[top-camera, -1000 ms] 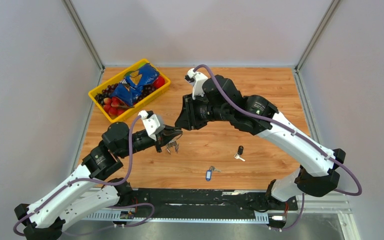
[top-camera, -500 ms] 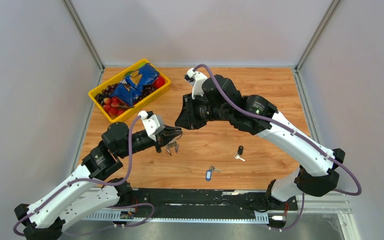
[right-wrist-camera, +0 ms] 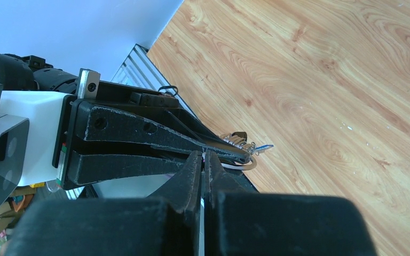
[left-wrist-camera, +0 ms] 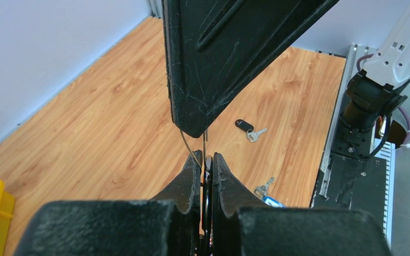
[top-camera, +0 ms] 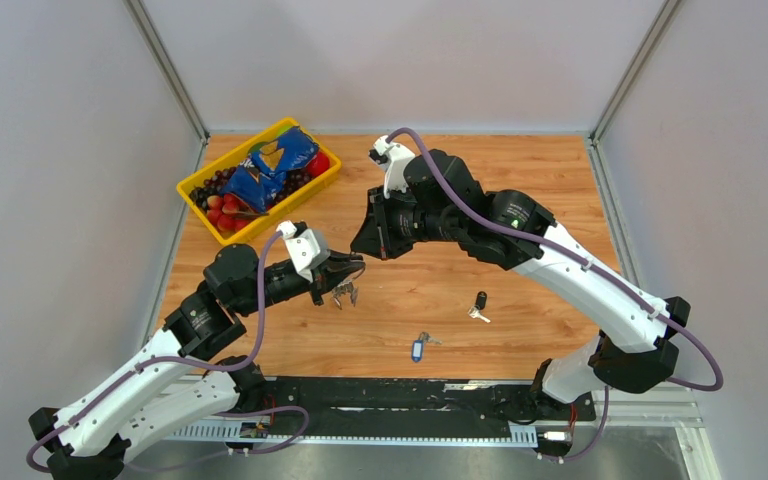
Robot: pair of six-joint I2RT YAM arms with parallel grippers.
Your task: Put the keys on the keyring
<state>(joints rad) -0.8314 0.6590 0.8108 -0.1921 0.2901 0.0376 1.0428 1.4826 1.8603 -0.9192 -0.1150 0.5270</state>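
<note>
Right fingers (right-wrist-camera: 189, 170) have closed since earlier, pinching thin silver wire keyring (right-wrist-camera: 247, 163) above mid-surface. Left fingers (left-wrist-camera: 189, 181) clenched on same ring. Black-headed key (top-camera: 479, 304) and blue-tagged key (top-camera: 418, 347) lie near-right on wood-grain surface (top-camera: 549, 195).

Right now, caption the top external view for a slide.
Left gripper and right gripper meet at the keyring; two loose keys lie nearby.

The counter (top-camera: 520, 180) is light wood with a plank-like grain, walled in at the back and sides. A yellow tray (top-camera: 298, 199) sits slantwise at its back left corner, filled with a blue bag and red and dark fruit. A black-headed key (top-camera: 479, 303) lies flat, well to the right of the tray and nearer the front. A blue-tagged key (top-camera: 419, 347) lies less far right of the tray, close to the front edge.
</note>
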